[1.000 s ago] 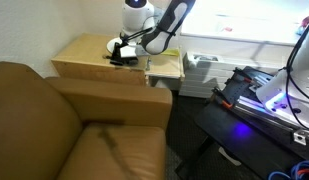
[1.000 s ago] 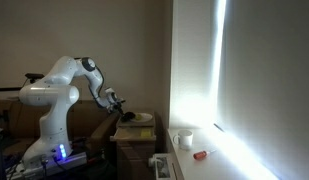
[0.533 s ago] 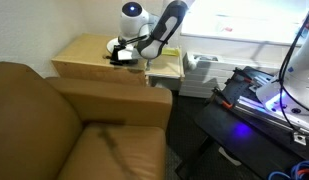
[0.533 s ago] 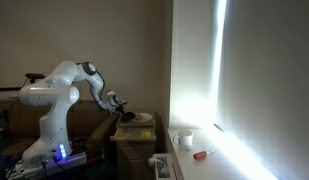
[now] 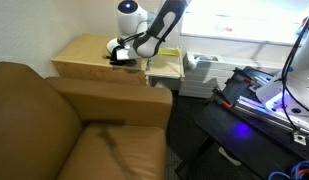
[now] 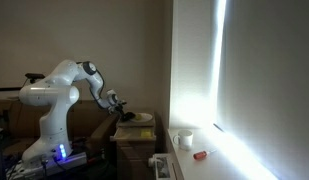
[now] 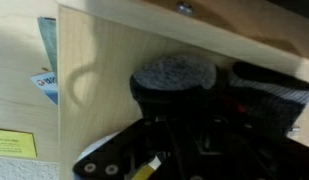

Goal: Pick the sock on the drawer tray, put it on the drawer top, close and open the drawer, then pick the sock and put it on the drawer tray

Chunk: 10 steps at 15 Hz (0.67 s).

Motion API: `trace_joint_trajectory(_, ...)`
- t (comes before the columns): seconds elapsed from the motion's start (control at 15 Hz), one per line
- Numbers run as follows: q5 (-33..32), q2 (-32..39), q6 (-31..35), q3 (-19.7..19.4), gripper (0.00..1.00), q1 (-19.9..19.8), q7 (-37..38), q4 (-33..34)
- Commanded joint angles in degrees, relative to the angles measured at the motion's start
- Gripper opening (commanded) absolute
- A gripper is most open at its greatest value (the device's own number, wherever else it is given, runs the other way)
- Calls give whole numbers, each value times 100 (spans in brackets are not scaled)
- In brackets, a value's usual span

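A rolled sock (image 7: 174, 70), grey with a black band, lies on light wood in the wrist view, below a wooden edge that carries a screw. My gripper (image 7: 179, 105) comes in from the bottom, and its dark fingers are drawn in against the sock's sides. In both exterior views the gripper (image 5: 119, 52) (image 6: 122, 112) is down at the wooden drawer unit (image 5: 84, 48), beside the pulled-out drawer tray (image 5: 166, 66). The sock is too small to make out there. Whether it rests on the top or in the tray, I cannot tell.
A brown couch (image 5: 64, 125) stands right against the drawer unit. A white radiator (image 5: 202, 72) and a black stand with a purple light (image 5: 256, 100) are beside the tray. A leaflet (image 7: 46, 62) and a yellow label (image 7: 12, 146) lie left of the wood.
The arm's white upper joint has shifted a little sideways over the unit, and the gripper has stayed low at the same spot. The jaws have drawn in.
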Motion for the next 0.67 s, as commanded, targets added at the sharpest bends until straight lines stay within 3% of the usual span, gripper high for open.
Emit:
trace_joint_trajectory(0.0,230,-1320,-614,928,0,-677,-940,-905)
trace_joint_trajectory(0.2,403,-2222,-1296,1442,1,-1233,-1421,-1477)
trace_joint_trajectory(0.6,627,-3929,-1928,1993,1,-2514,-1779,-2802)
